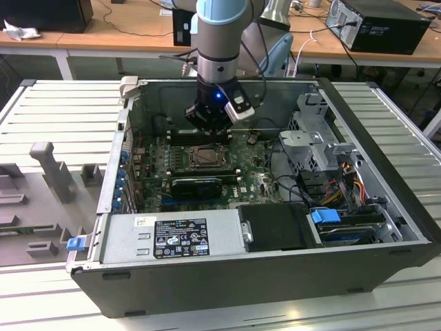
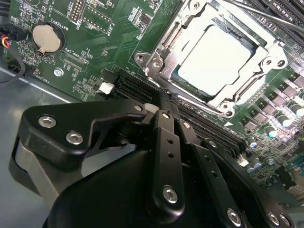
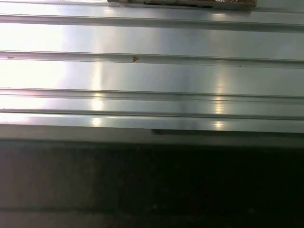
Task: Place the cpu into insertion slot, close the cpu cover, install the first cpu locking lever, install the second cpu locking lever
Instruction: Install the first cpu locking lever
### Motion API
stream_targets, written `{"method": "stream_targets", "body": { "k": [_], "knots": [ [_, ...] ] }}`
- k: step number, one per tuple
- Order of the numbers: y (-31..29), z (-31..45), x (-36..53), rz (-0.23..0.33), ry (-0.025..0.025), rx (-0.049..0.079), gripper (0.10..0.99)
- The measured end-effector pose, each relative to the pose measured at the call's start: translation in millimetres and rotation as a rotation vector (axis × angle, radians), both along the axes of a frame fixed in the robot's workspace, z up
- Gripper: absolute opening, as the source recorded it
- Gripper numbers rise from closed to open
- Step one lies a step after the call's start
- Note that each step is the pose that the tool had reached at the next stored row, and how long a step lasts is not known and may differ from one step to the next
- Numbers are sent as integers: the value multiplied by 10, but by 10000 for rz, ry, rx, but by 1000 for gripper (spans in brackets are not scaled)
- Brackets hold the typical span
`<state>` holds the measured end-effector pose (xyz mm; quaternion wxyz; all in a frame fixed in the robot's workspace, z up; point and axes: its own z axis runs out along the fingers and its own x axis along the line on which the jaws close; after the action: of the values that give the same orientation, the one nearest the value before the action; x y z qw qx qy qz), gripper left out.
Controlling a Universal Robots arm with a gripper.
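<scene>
In the second wrist view the cpu (image 2: 216, 59) lies flat in the socket, its pale silvery top showing through the window of the cpu cover (image 2: 167, 50), which lies down around it. My gripper (image 2: 164, 99) is shut with nothing between its black fingers, its tips just off the socket's edge, over the long black slots. In the exterior view the gripper (image 1: 208, 127) hangs just behind and above the insertion slot (image 1: 205, 157) on the green motherboard (image 1: 255, 181). A thin metal rod (image 2: 266, 14) runs past the socket's far side.
The open computer case (image 1: 227, 276) holds a power supply (image 1: 172, 238) in front, a drive cage (image 1: 317, 141) and cables (image 1: 344, 183) at the exterior view's right. A coin battery (image 2: 46, 38) sits on the board. The ribbed aluminium table (image 3: 152, 71) surrounds the case.
</scene>
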<state>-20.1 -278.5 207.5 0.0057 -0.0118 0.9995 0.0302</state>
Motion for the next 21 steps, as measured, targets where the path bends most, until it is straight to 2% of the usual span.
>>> {"method": "stream_targets", "body": {
  "k": [14,16,21],
  "knots": [
    [-17,-47,8,2,0,14,106],
    [-19,-53,9,5,-1,53,106],
    [-22,-63,8,10,1,266,106]
  ]
}}
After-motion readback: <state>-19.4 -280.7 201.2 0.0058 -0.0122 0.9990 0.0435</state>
